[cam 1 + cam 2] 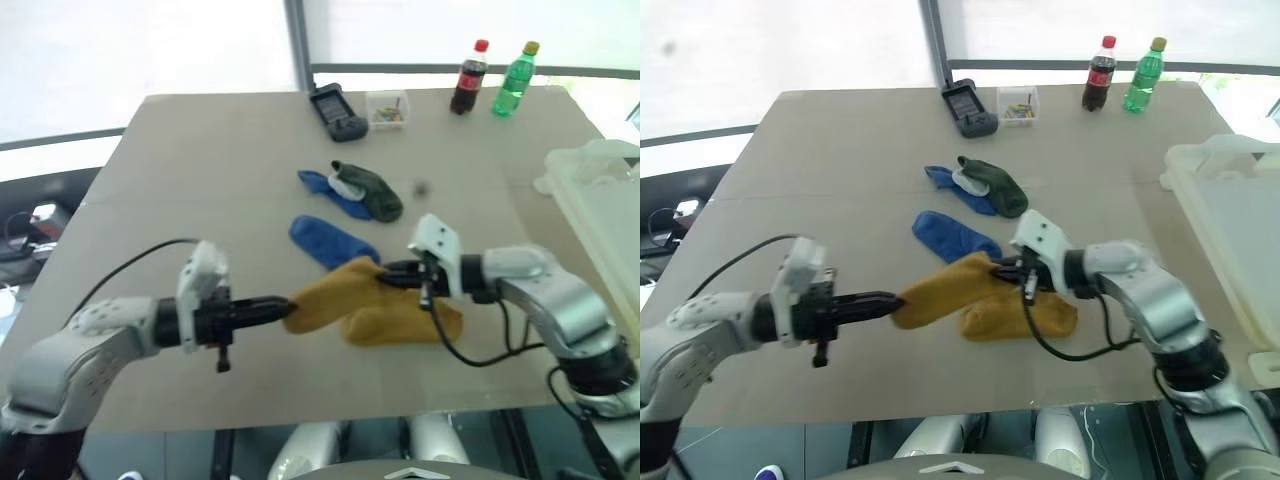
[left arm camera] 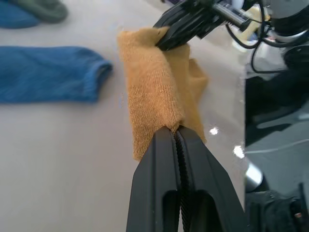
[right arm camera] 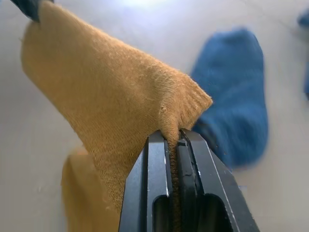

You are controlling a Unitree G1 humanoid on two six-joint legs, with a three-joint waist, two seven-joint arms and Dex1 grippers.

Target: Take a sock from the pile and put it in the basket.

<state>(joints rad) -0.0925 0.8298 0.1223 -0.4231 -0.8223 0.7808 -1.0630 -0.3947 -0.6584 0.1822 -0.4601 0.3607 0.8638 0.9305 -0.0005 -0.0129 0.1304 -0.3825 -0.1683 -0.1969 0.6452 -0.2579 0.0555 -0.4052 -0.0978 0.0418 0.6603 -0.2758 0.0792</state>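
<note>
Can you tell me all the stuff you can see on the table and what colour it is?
held sock: one, mustard-yellow, stretched between both grippers
second yellow sock: one, mustard-yellow, on the table under the held one
blue socks: two, blue, mid-table
dark sock: one, green-grey, on the farther blue sock
basket: one, whitish, right edge
cola bottle: one, dark, red cap, far edge
green bottle: one, green, beside it
small clear box: one, coloured bits inside, far edge
black device: one, beside the box
table: one, beige
left gripper: shut on the held sock
right gripper: shut on the held sock
</note>
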